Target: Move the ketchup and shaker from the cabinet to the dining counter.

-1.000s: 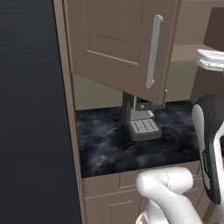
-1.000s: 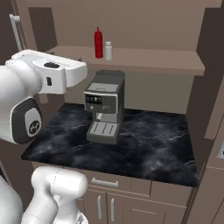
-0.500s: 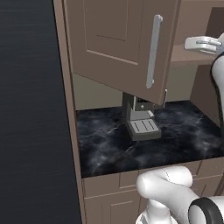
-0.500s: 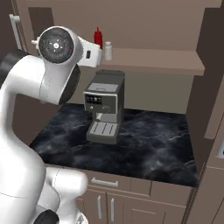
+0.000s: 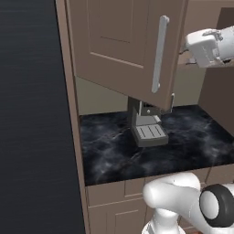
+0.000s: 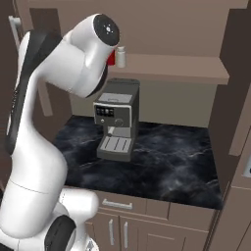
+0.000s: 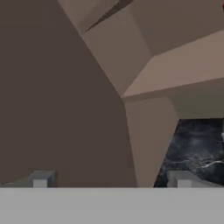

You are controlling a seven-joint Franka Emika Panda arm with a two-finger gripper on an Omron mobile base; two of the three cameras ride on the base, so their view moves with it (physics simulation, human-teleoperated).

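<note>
In the right base view the shaker (image 6: 120, 56), a small pale cylinder, stands on the brown shelf (image 6: 171, 68) of the open cabinet. Just left of it only a red sliver of the ketchup (image 6: 112, 58) shows behind my arm's upper joint. The cabinet's door (image 5: 119, 41) hangs open with its silver bar handle (image 5: 158, 55). My white hand (image 5: 208, 45) is up at shelf height, right of that door. In the hand view my gripper (image 7: 113, 179) is open, its fingertips (image 7: 41, 178) far apart with nothing between them, facing the shelf's top and a brown side wall.
A grey coffee machine (image 6: 116, 125) stands on the short black-marble worktop (image 6: 166, 162) below the shelf, half hidden by the door in the left base view. Beige drawers (image 6: 122, 206) run under the worktop. A dark tall panel (image 5: 32, 114) fills the left side.
My arm has swung upward and the hand has risen to shelf height beside the open door. In the right base view the arm now covers most of the ketchup. Bottles have not moved.
</note>
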